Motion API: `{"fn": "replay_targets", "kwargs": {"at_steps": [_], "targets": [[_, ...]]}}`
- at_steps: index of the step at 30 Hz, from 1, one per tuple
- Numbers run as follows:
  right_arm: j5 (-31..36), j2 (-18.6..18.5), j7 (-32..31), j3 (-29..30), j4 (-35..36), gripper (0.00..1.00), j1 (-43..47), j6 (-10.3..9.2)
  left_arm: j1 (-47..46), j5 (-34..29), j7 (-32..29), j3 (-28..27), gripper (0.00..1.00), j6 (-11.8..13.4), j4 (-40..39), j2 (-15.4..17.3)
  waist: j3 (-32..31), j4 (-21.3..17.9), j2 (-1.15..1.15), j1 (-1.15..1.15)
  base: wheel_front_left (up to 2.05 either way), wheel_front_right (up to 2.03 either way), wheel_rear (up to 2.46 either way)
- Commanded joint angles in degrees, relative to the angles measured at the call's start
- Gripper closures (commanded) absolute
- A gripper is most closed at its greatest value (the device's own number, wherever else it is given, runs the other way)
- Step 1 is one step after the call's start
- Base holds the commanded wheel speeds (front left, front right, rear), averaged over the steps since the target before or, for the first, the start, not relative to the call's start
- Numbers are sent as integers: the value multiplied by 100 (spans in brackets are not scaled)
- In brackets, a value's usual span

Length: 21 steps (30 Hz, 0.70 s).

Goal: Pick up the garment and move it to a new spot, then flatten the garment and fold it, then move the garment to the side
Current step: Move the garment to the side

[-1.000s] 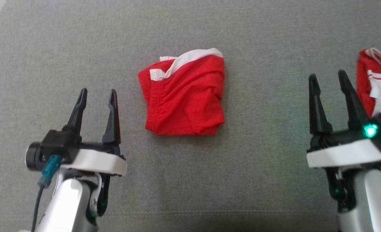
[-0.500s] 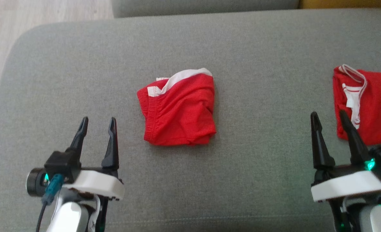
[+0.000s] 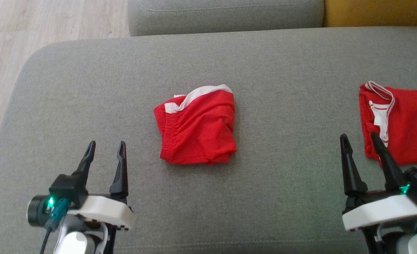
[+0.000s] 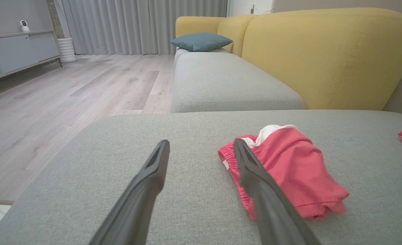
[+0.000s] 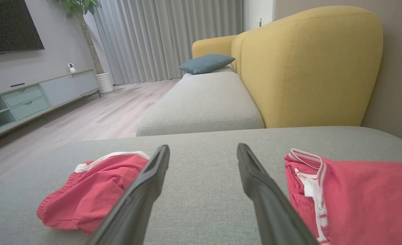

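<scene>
A red garment point(image 3: 197, 127) with a white waistband lies folded in a small bundle at the middle of the grey sofa cushion point(image 3: 286, 70); it also appears as the garment point(image 4: 289, 170) beyond my left fingers and the garment point(image 5: 92, 190) at lower left of the right wrist view. My left gripper point(image 3: 106, 150) is open, near the front left, well short of the bundle. My right gripper point(image 3: 358, 139) is open at the front right, empty, its right finger overlapping the edge of a second red piece.
A second red garment point(image 3: 400, 123) with white striped trim lies flat at the cushion's right edge, also seen as red cloth point(image 5: 350, 197). Beyond are another grey seat point(image 4: 221, 81), a yellow sofa back point(image 4: 323, 51), a blue pillow point(image 4: 201, 41) and wooden floor point(image 3: 35, 31) to the left.
The head camera has tilted up, so the cushion's far edge, floor and sofa come into view. Both grippers sit lower in the picture; the garments lie as before.
</scene>
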State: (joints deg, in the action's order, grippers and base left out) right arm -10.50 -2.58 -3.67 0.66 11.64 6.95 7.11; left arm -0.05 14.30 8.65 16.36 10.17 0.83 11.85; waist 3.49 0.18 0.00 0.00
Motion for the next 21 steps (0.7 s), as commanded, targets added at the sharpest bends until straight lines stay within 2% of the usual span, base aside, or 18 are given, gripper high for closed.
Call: {"fn": "replay_targets", "kwargs": {"at_steps": [1,21], "targets": [[8,-31,-39,-95,229,0,-52,37,-153,2,-4,-174,0,38,-221,118,-12,-4,0,0,0,0,0],[-24,-30,-58,-90,139,0,-124,37,-260,22,18,-115,0,109,-212,148,-20,39,0,0,0,0,0]]}}
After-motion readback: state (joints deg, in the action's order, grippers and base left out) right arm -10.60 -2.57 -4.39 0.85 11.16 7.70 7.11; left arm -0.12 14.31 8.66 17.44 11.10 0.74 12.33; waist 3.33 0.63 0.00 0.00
